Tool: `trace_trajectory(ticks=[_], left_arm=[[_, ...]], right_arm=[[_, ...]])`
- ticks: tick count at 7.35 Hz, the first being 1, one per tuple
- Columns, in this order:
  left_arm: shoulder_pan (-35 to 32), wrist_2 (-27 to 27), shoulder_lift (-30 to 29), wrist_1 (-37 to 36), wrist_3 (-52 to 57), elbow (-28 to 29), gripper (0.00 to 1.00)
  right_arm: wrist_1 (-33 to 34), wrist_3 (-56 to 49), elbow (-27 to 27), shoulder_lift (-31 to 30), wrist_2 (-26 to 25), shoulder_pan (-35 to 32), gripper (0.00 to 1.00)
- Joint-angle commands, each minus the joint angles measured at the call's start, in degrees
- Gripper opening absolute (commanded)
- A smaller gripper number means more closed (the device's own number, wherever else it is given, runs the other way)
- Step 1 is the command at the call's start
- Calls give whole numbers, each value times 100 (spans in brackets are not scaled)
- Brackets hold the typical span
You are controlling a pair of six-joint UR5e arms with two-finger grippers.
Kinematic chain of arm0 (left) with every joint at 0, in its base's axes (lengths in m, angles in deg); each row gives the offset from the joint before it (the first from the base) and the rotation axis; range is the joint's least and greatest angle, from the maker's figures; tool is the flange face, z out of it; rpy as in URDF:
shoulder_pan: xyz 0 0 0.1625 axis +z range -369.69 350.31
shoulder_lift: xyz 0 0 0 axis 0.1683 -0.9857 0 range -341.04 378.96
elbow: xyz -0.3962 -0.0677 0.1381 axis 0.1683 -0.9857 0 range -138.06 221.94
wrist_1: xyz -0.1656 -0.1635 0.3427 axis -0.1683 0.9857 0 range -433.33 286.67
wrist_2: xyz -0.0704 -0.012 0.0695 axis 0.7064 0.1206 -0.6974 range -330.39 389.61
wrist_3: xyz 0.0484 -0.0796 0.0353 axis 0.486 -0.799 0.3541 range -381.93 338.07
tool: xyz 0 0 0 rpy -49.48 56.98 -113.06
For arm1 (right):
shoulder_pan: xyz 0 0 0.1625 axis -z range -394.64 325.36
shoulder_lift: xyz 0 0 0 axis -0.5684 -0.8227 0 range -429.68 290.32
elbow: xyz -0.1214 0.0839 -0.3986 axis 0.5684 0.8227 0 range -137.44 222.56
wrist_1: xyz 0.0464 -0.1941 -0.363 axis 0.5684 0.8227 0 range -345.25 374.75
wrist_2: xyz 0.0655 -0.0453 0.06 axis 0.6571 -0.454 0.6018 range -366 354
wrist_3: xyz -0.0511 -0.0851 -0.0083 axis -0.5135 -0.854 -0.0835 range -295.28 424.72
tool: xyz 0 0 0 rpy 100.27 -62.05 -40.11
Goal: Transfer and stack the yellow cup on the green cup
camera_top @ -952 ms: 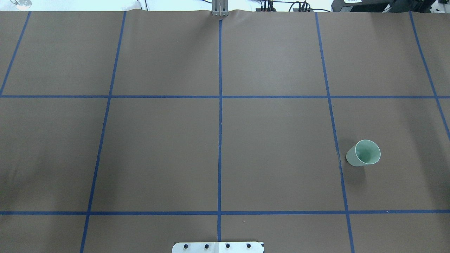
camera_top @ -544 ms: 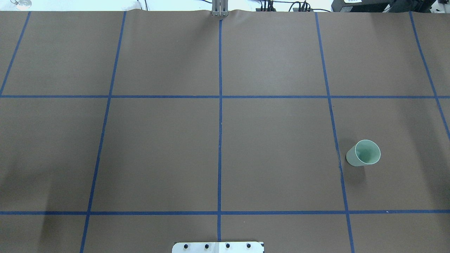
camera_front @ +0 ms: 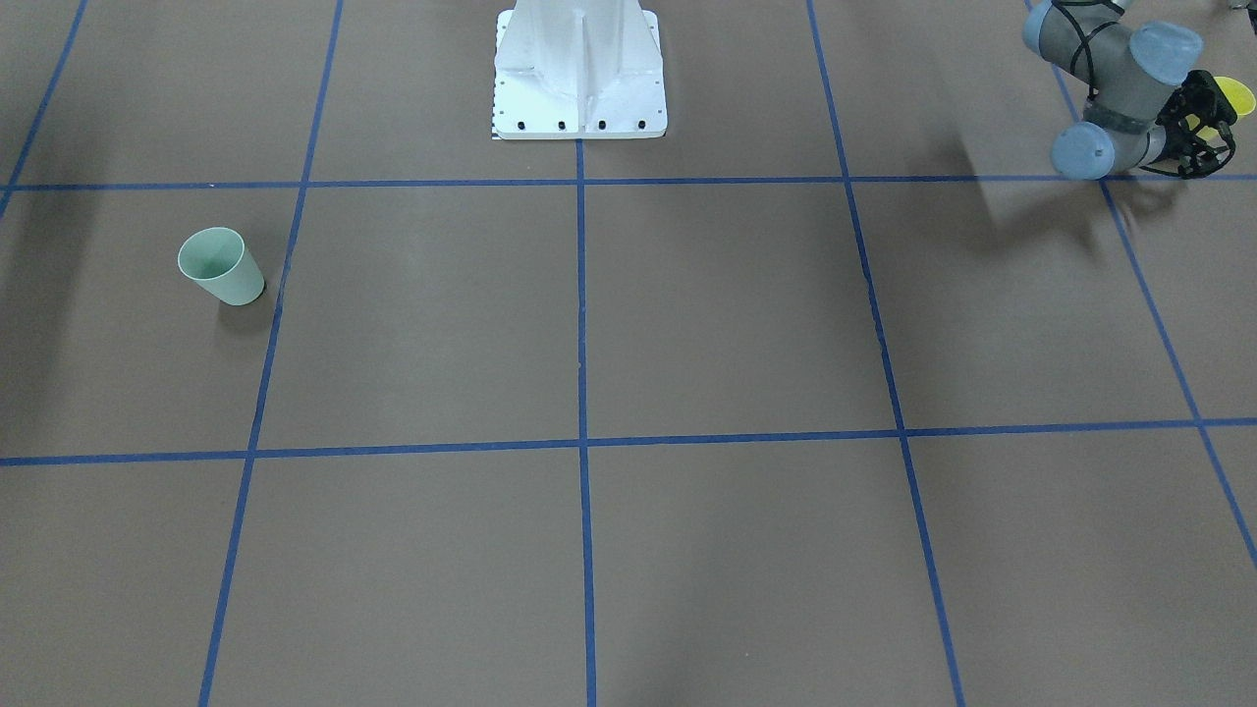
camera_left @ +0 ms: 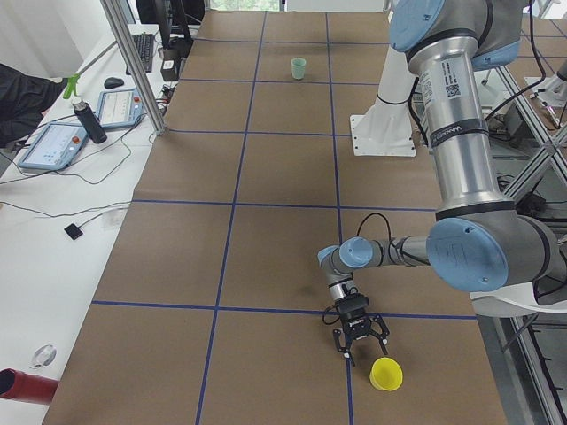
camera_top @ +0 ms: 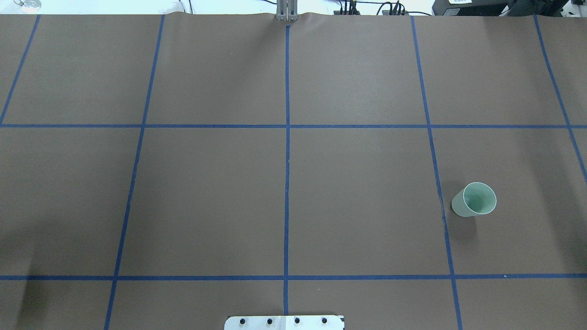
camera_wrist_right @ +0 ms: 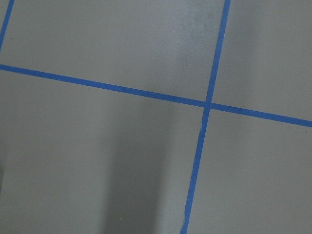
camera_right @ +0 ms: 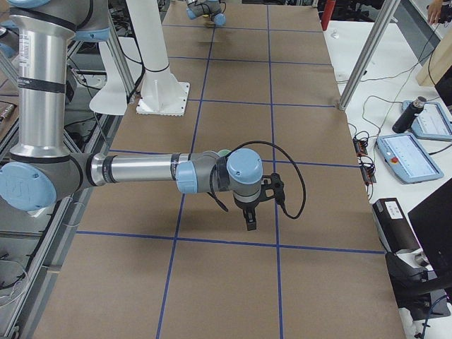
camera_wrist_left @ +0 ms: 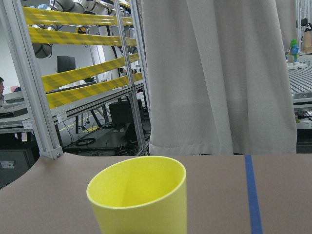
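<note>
Room aplenty across table (camera_top: 206,197); left gripper (camera_left: 361,343) gapes beside yellow cup (camera_left: 385,374) at its end; overhead catches only green cup (camera_top: 474,200); right gripper (camera_right: 250,222): cannot tell.

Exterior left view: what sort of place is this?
Most likely a robotics lab test cell: a paper-covered table marked with a blue tape grid, teach pendants on the side bench, and aluminium framing with yellow-striped guard rails behind.

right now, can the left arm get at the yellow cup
Probably yes. The left claw hangs open close beside the upright yellow cup, and nothing stands between them.
</note>
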Motion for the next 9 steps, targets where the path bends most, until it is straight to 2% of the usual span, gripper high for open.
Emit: trace_trajectory(ticks=[1, 9], left_arm=[[-1, 107, 51, 213, -102, 241, 100], [8, 460, 218, 346, -120, 435, 100]], right_arm=[[10, 0, 0, -1, 94, 5, 100], [10, 0, -9, -36, 103, 5, 100]])
